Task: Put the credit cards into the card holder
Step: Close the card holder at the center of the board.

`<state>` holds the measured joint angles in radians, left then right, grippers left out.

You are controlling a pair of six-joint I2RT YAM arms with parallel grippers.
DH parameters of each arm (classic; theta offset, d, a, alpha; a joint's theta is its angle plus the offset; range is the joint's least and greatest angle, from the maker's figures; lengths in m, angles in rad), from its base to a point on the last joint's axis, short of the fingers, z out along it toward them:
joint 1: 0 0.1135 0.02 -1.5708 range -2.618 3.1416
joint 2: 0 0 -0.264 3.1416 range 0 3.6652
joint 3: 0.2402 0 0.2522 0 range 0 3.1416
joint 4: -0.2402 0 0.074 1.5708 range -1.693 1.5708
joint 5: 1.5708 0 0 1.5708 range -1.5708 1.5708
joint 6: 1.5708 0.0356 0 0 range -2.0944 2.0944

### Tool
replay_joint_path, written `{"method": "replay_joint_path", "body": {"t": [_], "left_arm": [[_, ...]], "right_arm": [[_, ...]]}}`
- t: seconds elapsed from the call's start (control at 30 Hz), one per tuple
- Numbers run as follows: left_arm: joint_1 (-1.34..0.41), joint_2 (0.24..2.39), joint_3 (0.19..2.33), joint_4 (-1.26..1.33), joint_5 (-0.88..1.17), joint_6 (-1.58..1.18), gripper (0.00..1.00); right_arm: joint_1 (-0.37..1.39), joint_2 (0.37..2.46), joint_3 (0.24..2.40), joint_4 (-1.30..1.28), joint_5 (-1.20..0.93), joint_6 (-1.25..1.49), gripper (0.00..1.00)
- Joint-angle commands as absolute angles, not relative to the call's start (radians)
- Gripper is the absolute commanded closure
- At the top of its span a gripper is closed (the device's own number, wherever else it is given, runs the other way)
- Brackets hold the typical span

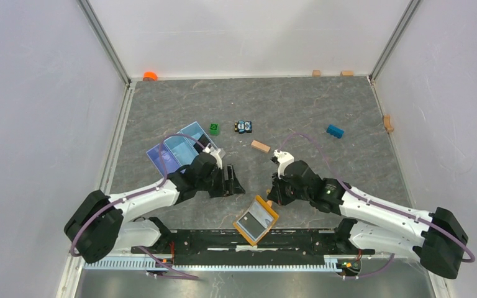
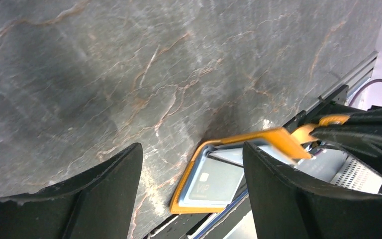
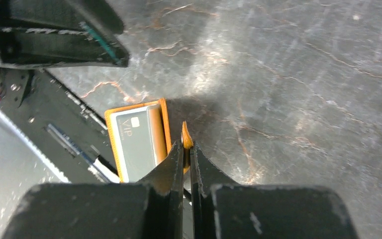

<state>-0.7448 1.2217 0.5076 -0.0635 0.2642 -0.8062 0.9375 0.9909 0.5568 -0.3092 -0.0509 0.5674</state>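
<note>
A grey marbled table [image 1: 323,105] fills the space between pale walls, seen from above. Two white and black arms reach in from its near edge.

The left gripper [image 1: 231,180] hangs near the middle of the table with its jaws spread wide and nothing between them. It is near the card holder, on its far left side, and does not touch it.

The right gripper [image 3: 185,147] has its jaws pressed together on a thin orange flap of the card holder, pinching that flap upright by its edge.

A light blue divided tray [image 1: 175,149] lies flat on the left side of the table, behind the left arm.

The card holder [image 3: 165,124] is orange and lies open at the near edge of the table between the two grippers. Its near corner reaches over the black base rail [image 1: 199,239].

A greyish card [image 3: 134,142] printed with "VIP" and a small chip lies inside the open holder, framed by its orange rim.

Farther back lie small things, well apart from each other: a wooden block [image 1: 260,146], a blue block [image 1: 335,131], a toy car [image 1: 243,126] and a green block [image 1: 213,128].
</note>
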Motion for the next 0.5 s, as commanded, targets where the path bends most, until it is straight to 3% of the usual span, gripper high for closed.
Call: {"method": "replay_joint_path", "body": {"t": [0.0, 0.27, 0.47], "left_arm": [[-0.710, 1.178, 0.482, -0.089, 0.282, -0.775, 0.20], [-0.659, 1.176, 0.515, -0.091, 0.313, -0.747, 0.18], [-0.643, 1.195, 0.512, -0.068, 0.334, -0.746, 0.18]], "right_arm": [[0.950, 0.987, 0.627, -0.377, 0.191, 0.631, 1.00], [0.948, 0.983, 0.788, -0.605, 0.505, 0.573, 1.00], [0.949, 0.998, 0.696, -0.446, 0.297, 0.502, 1.00]]}}
